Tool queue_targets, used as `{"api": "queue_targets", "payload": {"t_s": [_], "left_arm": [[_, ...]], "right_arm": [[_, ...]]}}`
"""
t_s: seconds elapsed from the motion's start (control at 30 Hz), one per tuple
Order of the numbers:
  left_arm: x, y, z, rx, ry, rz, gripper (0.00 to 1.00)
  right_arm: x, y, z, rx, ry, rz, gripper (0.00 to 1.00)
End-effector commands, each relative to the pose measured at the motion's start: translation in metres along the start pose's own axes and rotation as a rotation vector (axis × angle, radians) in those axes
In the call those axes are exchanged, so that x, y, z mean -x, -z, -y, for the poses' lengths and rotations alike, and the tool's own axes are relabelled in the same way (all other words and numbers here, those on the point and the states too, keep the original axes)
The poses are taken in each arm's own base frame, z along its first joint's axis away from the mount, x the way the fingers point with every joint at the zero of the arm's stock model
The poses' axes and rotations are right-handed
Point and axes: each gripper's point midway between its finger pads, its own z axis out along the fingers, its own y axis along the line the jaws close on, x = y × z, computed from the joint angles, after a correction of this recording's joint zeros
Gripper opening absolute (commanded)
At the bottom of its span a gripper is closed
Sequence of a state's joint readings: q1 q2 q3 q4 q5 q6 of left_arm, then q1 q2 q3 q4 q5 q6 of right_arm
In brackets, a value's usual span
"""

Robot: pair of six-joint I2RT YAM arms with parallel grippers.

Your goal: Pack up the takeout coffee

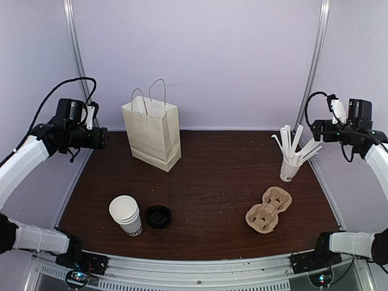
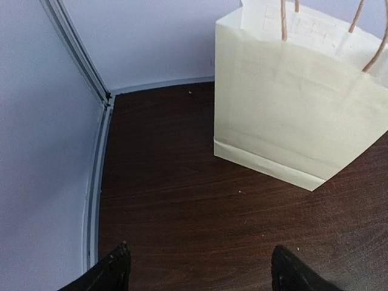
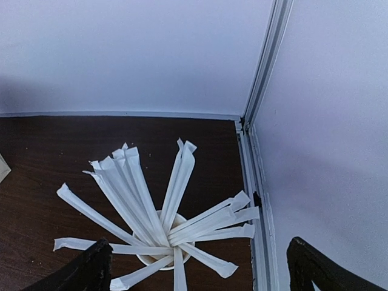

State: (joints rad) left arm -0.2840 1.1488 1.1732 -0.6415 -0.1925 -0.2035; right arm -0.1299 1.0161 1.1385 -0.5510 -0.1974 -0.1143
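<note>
We have nothing packed: the cups (image 1: pixel 125 214) and lids (image 1: pixel 157 216) stand well apart from the bag (image 1: pixel 151 130); left fingers (image 2: pixel 112 270) and right fingers (image 3: pixel 91 267) spread, empty.

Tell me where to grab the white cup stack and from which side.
I'd pinch the cup stack across its upper wall, just under the rim, coming from its left. It stands upright with its mouth open, and the black lids sit close on its right, so that side looks crowded.
</note>
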Motion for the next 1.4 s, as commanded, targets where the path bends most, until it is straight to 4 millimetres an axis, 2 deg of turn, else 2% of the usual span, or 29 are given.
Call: {"api": "queue_targets", "payload": {"t_s": [0.0, 0.13, 0.3, 0.47, 0.63, 0.73, 0.8, 0.93, 1.0, 1.1, 1.23, 1.37], "left_arm": [[0.007, -0.017, 0.007, -0.109, 0.071, 0.084, 0.78], [0.002, -0.015, 0.019, -0.149, 0.009, 0.058, 0.73], [0.013, 0.012, 0.061, -0.252, -0.064, 0.030, 0.67], [0.018, 0.049, 0.112, -0.405, -0.118, -0.025, 0.62], [-0.002, 0.074, 0.154, -0.514, -0.200, -0.148, 0.46], [-0.026, 0.087, 0.171, -0.529, -0.275, -0.256, 0.41], [-0.048, 0.094, 0.181, -0.536, -0.334, -0.332, 0.40], [-0.086, 0.102, 0.184, -0.480, -0.431, -0.487, 0.32], [-0.104, 0.103, 0.179, -0.415, -0.480, -0.568, 0.29], [-0.126, 0.109, 0.166, -0.332, -0.506, -0.690, 0.26], [-0.147, 0.120, 0.155, -0.292, -0.489, -0.789, 0.35], [-0.167, 0.121, 0.154, -0.291, -0.454, -0.855, 0.35]], "right_arm": [[-0.009, -0.023, -0.006, 0.043, -0.051, 0.066, 1.00], [-0.035, -0.038, -0.026, 0.148, -0.062, 0.058, 1.00], [-0.051, -0.048, -0.052, 0.222, -0.017, 0.039, 1.00], [-0.053, -0.050, -0.110, 0.327, 0.145, 0.008, 1.00], [-0.051, -0.032, -0.166, 0.476, 0.320, 0.022, 1.00], [-0.049, -0.021, -0.185, 0.559, 0.341, 0.050, 1.00], [-0.053, -0.020, -0.189, 0.585, 0.310, 0.045, 1.00], [-0.081, -0.013, -0.211, 0.778, 0.267, -0.020, 1.00], [-0.092, -0.010, -0.220, 0.855, 0.280, -0.023, 1.00], [-0.101, -0.016, -0.224, 0.872, 0.286, -0.052, 1.00], [-0.109, -0.017, -0.225, 0.886, 0.312, -0.062, 1.00], [-0.115, -0.018, -0.226, 0.895, 0.331, -0.069, 1.00]]}}
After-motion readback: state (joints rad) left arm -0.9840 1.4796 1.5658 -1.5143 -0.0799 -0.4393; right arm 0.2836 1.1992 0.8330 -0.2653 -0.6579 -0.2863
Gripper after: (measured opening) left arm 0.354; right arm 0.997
